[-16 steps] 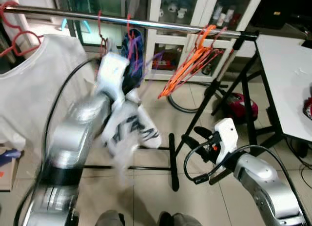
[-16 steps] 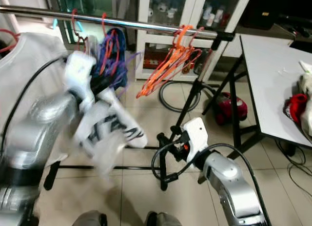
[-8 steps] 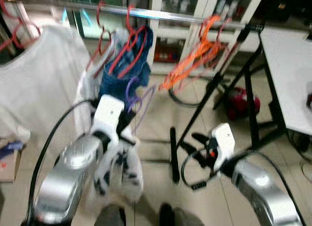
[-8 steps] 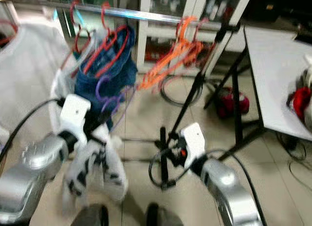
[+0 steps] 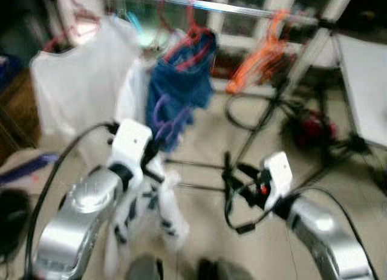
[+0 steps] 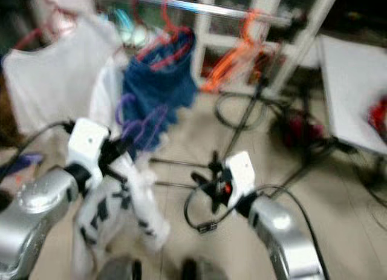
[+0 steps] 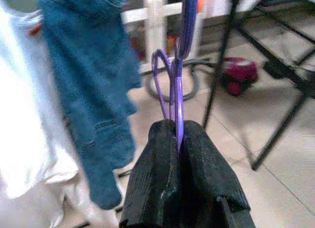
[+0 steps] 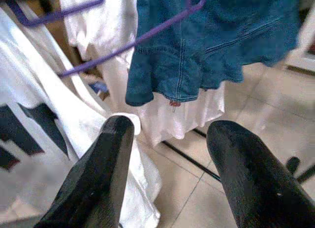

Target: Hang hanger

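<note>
The left gripper (image 7: 177, 139) pinched the purple hanger (image 7: 173, 85), at nine o'clock of the spread, empty right gripper (image 8: 167, 134); thin, light, probably slippery wire, best held near its hook.

Both eye views are smeared by motion blur and dim toward the upper corners. The wrist views are sharper, evenly daylit, with white cloth (image 7: 19, 139) blown out bright.
</note>
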Motion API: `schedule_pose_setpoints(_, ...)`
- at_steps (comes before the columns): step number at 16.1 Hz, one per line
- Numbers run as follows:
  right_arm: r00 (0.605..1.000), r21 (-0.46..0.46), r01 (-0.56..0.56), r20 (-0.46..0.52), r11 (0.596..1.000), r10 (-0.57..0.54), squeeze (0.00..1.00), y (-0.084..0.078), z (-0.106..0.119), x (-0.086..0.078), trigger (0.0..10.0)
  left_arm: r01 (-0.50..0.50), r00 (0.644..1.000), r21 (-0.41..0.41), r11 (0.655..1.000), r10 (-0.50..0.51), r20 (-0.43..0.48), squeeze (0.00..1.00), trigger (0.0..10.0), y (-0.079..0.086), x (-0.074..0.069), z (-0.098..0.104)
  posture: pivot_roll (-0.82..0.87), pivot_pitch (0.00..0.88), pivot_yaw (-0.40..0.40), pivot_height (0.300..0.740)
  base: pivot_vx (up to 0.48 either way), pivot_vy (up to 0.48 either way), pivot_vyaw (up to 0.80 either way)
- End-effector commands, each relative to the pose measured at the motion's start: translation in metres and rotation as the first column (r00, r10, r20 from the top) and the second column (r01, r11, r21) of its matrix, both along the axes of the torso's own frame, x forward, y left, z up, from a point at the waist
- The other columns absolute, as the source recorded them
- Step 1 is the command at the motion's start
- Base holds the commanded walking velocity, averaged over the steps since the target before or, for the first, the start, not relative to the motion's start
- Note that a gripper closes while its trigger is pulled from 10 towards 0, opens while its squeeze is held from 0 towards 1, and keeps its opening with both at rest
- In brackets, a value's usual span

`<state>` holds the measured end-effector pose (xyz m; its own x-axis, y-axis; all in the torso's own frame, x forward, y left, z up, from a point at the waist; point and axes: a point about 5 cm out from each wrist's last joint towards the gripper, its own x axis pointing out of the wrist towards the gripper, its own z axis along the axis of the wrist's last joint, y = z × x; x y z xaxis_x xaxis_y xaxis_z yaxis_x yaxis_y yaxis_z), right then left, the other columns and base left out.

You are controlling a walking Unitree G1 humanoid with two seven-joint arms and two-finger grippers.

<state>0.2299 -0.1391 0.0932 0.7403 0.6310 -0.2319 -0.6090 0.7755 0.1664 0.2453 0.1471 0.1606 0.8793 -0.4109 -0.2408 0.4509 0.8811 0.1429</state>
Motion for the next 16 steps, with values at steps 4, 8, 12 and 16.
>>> schedule_pose_setpoints(4,0.999,0.017,0.031,0.018,0.999,-0.031,0.00,-0.008,0.009,0.003,10.0,0.137,0.990,0.016,0.990,-0.137,0.040,0.00,10.0,0.002,0.005,0.013,0.02,0.068,-0.106,0.740,0.000,0.000,-0.80)
schedule_pose_setpoints(8,0.991,0.125,-0.003,0.132,0.992,-0.014,0.00,-0.012,0.040,0.014,10.0,0.408,0.912,0.062,0.911,-0.410,0.022,0.00,10.0,0.009,0.006,0.029,0.01,0.064,-0.113,0.740,0.000,0.000,0.00)
schedule_pose_setpoints(12,0.920,0.120,-0.285,0.314,0.951,0.235,0.00,-0.016,0.097,0.020,10.0,0.590,0.805,0.094,0.802,-0.593,0.006,0.00,10.0,0.016,0.017,0.056,0.01,0.060,-0.118,0.740,0.000,0.000,0.00)
schedule_pose_setpoints(16,0.789,0.061,-0.556,0.351,0.829,0.504,1.00,-0.017,0.143,0.023,10.0,0.692,0.714,0.121,0.712,-0.700,0.037,0.00,10.0,0.011,0.032,0.083,-0.01,0.052,-0.108,0.740,0.000,0.000,0.00)
